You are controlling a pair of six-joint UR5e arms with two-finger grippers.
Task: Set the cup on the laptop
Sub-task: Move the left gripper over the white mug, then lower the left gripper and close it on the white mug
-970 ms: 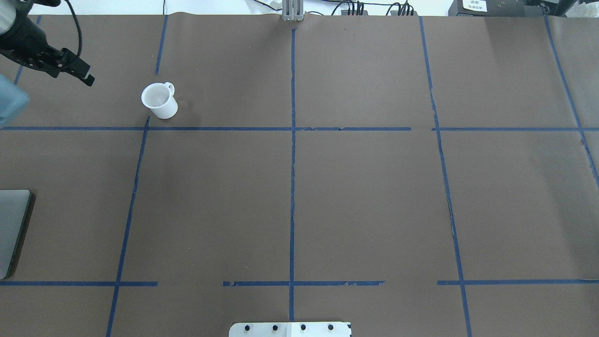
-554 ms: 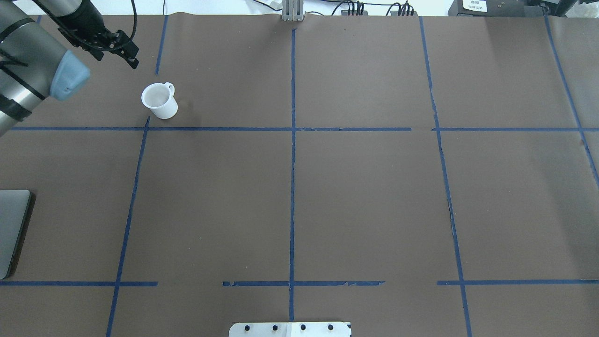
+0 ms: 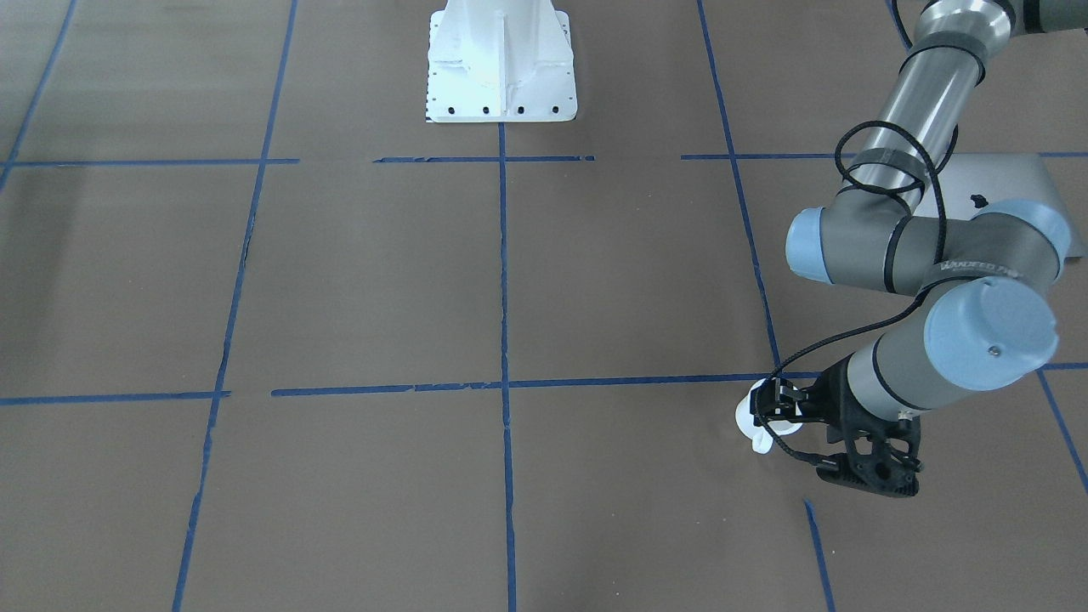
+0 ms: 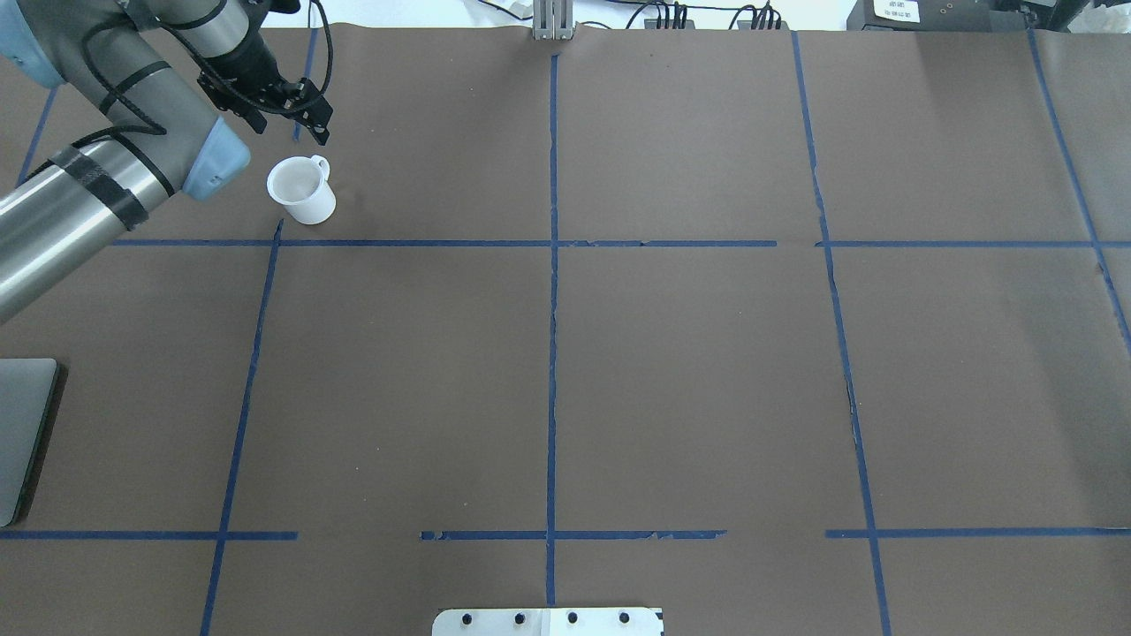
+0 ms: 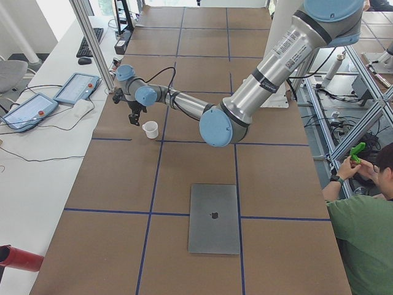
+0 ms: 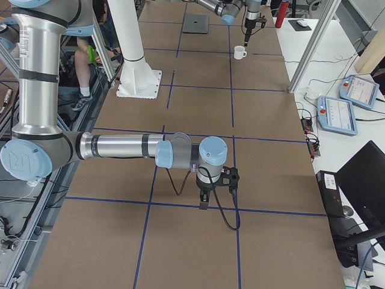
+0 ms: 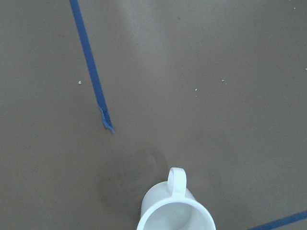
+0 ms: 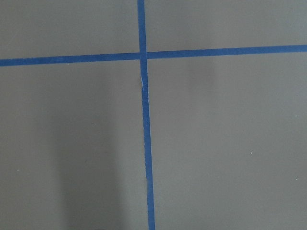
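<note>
Cup [image 4: 300,190]: upright and ungrasped on the table [image 4: 689,371], mouth up, handle turned away from the robot. Just past that handle, hanging above: left gripper [image 4: 314,124], swung in from well off to the cup's left within the last second; spread open. Suggests an approach nearly done, with descent and grasp yet to come. Close round the cup, only flat blue tape [image 4: 552,353]; room enough for lifting. Well apart from the cup, back toward the robot: laptop [image 5: 214,203], lid shut, lying well in from the table's edges. Farthest from the cup: right gripper [image 6: 204,201], well above the table, open.
</note>
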